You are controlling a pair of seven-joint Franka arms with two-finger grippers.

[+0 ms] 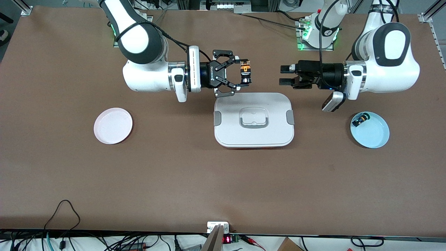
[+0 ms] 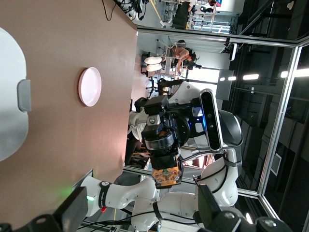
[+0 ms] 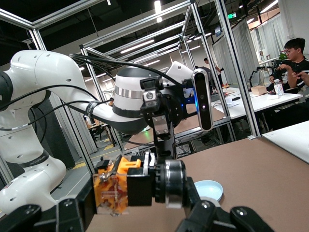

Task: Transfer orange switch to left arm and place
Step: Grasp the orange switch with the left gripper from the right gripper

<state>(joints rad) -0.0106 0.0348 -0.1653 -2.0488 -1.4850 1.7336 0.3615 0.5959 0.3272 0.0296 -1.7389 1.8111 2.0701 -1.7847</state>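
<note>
The orange switch [image 1: 246,72] is in the air, a little above the centre of the front view, pinched between the fingers of the right gripper [image 1: 245,73]. This gripper comes from the upper left of the frame and hangs just over the upper edge of the box [image 1: 254,119]. Facing it from the right part of the frame, the left gripper [image 1: 284,75] has its two fingers spread wide, with a clear gap of air between it and the switch.

The switch looks small, light and stiff, with a hard plastic body. In the right wrist view its orange part [image 3: 112,188] sits at one end and the black and silvery barrel sticks out sideways. The round barrel is probably smooth and may roll or slip, so I judge the free end of the barrel is the good place for the second grip, with the fingers closing across it and not along it. It seems not fragile, but a weak pinch may drop it onto the lid.

There is open room: the space between both grippers is free, and the brown table [image 1: 223,181] is bare in the lower half of the frame. The pink plate [image 1: 113,125] lies at middle left. The blue plate [image 1: 370,129] at middle right already holds another small switch [image 1: 360,120], so the landing space there is narrower. The box edge under the handover is the one thing to stay above.
</note>
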